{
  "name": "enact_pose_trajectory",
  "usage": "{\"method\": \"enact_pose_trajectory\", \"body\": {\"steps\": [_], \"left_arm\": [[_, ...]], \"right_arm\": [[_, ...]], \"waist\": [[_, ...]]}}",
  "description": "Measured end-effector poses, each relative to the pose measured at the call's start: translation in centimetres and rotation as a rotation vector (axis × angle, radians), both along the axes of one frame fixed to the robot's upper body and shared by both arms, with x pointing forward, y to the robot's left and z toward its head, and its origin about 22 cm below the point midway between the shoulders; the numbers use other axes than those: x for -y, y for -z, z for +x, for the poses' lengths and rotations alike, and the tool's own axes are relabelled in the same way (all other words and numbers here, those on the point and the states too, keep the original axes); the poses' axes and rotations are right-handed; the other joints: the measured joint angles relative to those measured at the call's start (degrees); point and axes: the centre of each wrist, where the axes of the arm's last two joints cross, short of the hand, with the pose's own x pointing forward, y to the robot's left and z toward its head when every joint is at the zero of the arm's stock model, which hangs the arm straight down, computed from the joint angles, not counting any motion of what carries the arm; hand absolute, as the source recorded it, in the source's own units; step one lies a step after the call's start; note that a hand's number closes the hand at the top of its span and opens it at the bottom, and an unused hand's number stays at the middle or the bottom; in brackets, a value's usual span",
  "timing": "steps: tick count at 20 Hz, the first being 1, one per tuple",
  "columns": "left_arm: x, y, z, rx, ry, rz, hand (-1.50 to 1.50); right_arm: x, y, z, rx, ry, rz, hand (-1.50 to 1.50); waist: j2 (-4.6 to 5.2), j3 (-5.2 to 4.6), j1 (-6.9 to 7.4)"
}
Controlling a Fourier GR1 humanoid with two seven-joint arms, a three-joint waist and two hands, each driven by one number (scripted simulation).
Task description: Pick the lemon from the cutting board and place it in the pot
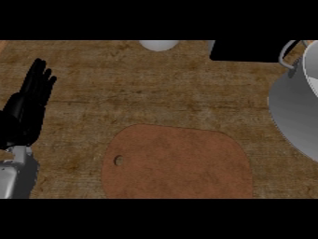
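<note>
- Left robot hand [24, 114]: 1 item, at the left edge of the view, above its grey forearm [10, 177]. Black fingers straight and pointing up, released; it holds nothing and touches none of the things on the table [154, 88].
- Cutting board [182, 163]: 1 item, reddish brown with rounded corners, flat on the table at lower centre, to the right of the left robot hand and apart from it. 1 small hole [119, 160] near its left edge. Its top surface shows bare.
- Lemon: where it lies cannot be told from this view.
- White round object [159, 45]: 1 item, cut off by the upper edge of the view, beyond the cutting board.
- Black block [247, 50]: 1 item, at the upper edge, right of the white round object.
- Pot [292, 116]: 1 item, grey metal, at the right edge and partly out of view, well apart from the left robot hand, with the cutting board between them. 1 looped handle [288, 51] at its upper left rim.
</note>
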Motion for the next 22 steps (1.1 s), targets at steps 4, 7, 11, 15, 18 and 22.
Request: {"method": "enact_pose_trajectory", "body": {"steps": [4,7,11,15,18,22], "left_arm": [[0.2,-0.4,-0.1,0.010,-0.003,0.005,0.00],[0.3,-0.5,0.0,0.004,0.000,0.001,0.00],[-0.2,-0.1,0.3,0.006,-0.001,0.003,0.00],[0.1,0.3,0.2,0.003,-0.003,-0.008,0.00],[0.0,0.0,0.2,0.007,-0.004,-0.008,0.00],[-0.4,0.3,0.2,0.013,-0.006,-0.007,0.00]], "right_arm": [[2.3,-0.9,0.0,0.013,0.029,0.113,-1.50],[4.0,-1.7,-0.4,0.001,0.066,0.153,-1.50],[6.0,-3.3,-1.3,-0.009,0.097,0.175,-1.50],[7.3,-4.3,-2.4,-0.018,0.120,0.169,-1.50],[8.0,-5.0,-2.9,-0.024,0.131,0.152,-1.50],[8.3,-5.0,-3.4,-0.030,0.136,0.137,-1.50]], "waist": [[0.36,0.46,0.42],[0.70,0.76,0.75],[0.97,0.85,0.79],[1.04,0.89,0.81],[1.12,1.03,0.99],[1.13,0.95,0.83]]}}
